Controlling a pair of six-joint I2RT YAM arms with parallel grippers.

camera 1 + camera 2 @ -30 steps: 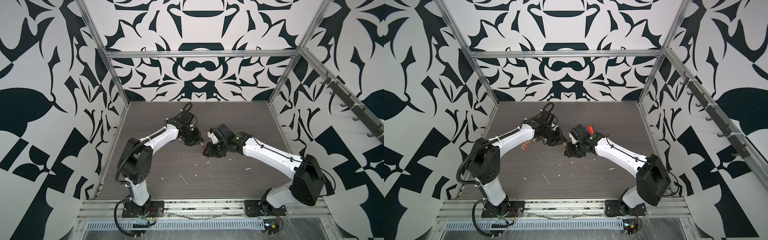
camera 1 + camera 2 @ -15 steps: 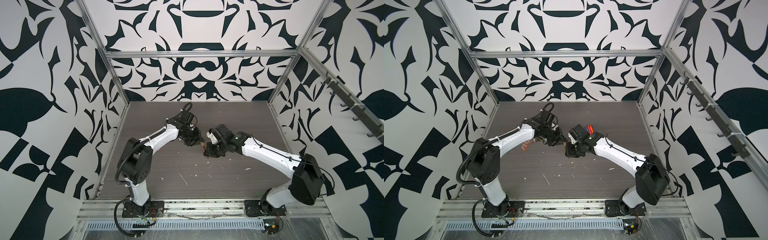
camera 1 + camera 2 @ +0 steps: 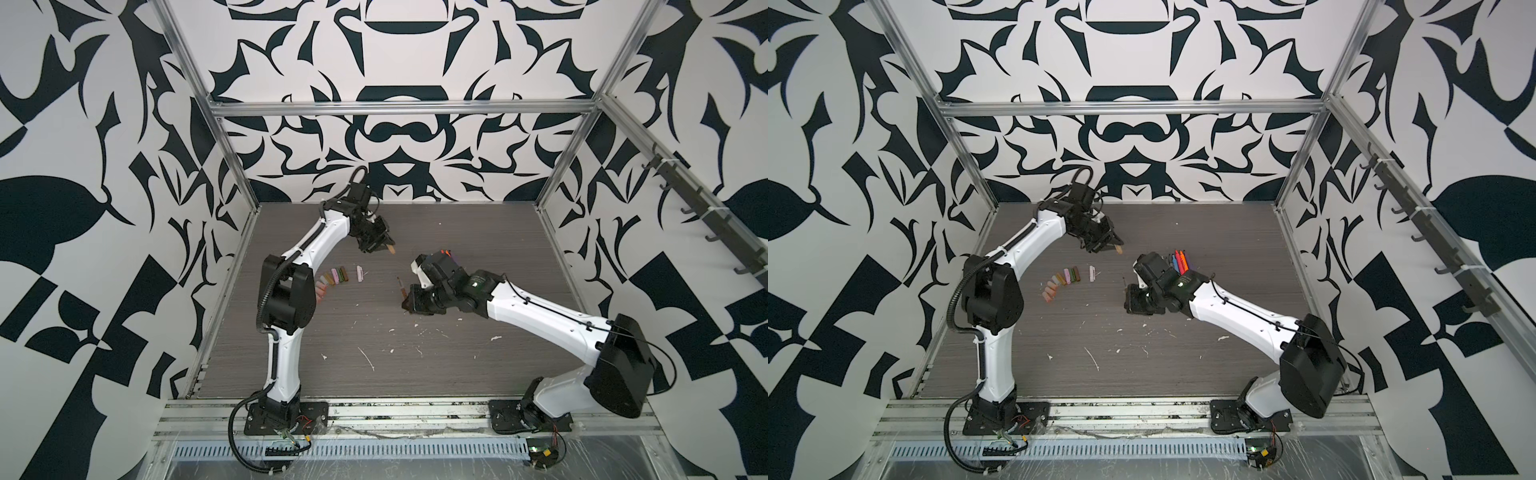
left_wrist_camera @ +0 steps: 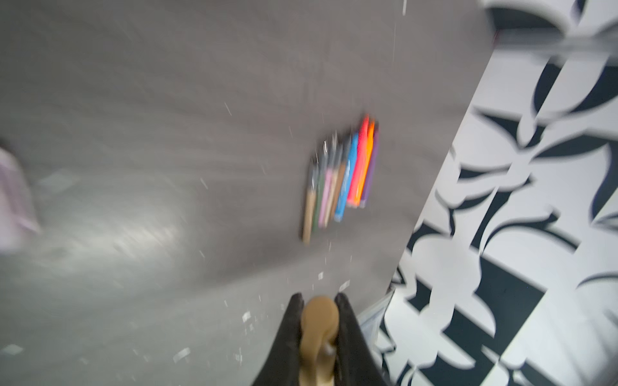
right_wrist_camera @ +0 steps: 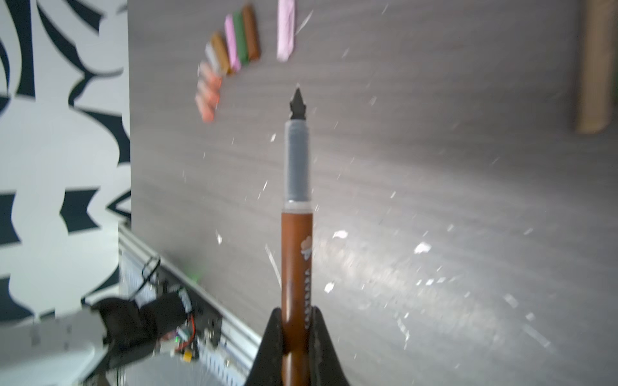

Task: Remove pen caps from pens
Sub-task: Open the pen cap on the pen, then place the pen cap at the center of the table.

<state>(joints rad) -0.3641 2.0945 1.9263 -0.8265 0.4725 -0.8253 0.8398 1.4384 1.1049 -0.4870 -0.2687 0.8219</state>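
Observation:
My left gripper hangs over the middle of the table, shut on a tan pen cap. My right gripper is shut on a brown pen whose dark tip is bare and points away from it. The two grippers are apart. A curved row of loose pen caps lies on the table's left side, with a pink cap beside it. A bundle of pens lies behind the right arm.
White flecks dot the dark wood-grain table. Patterned walls close the left, right and back sides. An aluminium rail with the arm bases runs along the front edge.
The grippers were close together with the pen between them. Now the left one has drawn back and away with the tan cap, and the right one holds the uncapped brown pen.

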